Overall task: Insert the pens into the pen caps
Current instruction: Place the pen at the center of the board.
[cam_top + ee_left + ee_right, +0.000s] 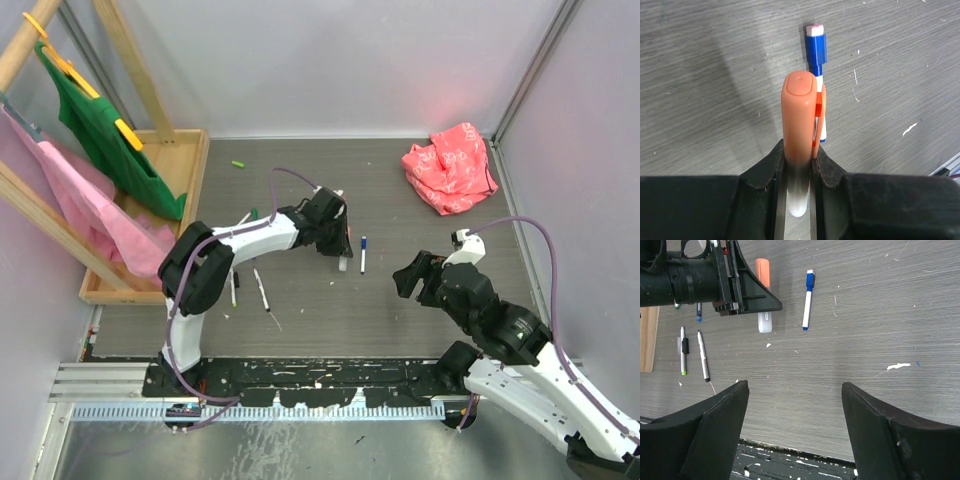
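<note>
So, quick rundown:
- From above: my left gripper (340, 250) is out over the middle of the table (420, 220), pinching the orange-capped pen (345, 264). The blue pen (363, 254) lies flat just to its right, long axis running near-to-far. My right gripper (413, 283) sits further right, apart from that pen, jaws spread wide with nothing in them. So the left arm's the nearer one.
- Left wrist cam: jaws clamped where the orange cap meets the pale barrel. The blue pen lies straight ahead, roughly in line with the held one, blue cap end pointing away.
- Right wrist cam: blue pen ahead, nearly centred and lengthwise, with two more pens (702, 356) off to the far left.
- No brand or writing I can read anywhere.
</note>
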Tool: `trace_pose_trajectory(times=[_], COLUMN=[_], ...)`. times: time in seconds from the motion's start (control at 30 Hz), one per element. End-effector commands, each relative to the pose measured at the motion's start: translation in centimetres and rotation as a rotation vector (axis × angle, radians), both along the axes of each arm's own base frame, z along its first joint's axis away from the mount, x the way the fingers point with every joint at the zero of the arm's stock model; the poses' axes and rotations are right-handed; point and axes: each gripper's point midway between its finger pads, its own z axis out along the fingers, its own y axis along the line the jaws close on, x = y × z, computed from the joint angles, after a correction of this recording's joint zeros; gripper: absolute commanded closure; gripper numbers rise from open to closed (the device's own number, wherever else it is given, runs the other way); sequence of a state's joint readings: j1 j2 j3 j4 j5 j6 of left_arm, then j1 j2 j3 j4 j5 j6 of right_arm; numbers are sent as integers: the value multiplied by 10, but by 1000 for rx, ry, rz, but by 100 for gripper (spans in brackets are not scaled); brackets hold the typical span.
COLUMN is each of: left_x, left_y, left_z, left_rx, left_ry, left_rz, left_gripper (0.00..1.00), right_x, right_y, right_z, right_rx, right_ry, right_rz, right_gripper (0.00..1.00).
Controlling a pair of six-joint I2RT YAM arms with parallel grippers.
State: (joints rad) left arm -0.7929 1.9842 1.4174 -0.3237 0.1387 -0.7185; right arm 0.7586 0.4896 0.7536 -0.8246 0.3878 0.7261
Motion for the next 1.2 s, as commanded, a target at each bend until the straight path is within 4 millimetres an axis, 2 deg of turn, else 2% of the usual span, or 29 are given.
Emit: trace_pose_trajectory(times=[0.0,0.27,0.47,0.8,1.17], left_x=[17,19,18,24,21], left_y=[-16,-18,-15,-22,-10], left_z=[16,1,-10,-18,-27], left_rx=[-80,-67,-54,-60,-31], left_ry=[-25,7,19,30,36], left_rz=[-9,-3,11,9,22], left_gripper=[97,95,87,84,69], right_x=[3,3,5,5,5], right_y=[2,5,1,1,4], right_z=[2,-4,2,6,6], right_rx=[30,31,50,64,64], right_ry=[-3,13,-17,-27,-20], right_rz=[-20,-15,-43,-42,-34], right_gripper=[20,20,20,20,20])
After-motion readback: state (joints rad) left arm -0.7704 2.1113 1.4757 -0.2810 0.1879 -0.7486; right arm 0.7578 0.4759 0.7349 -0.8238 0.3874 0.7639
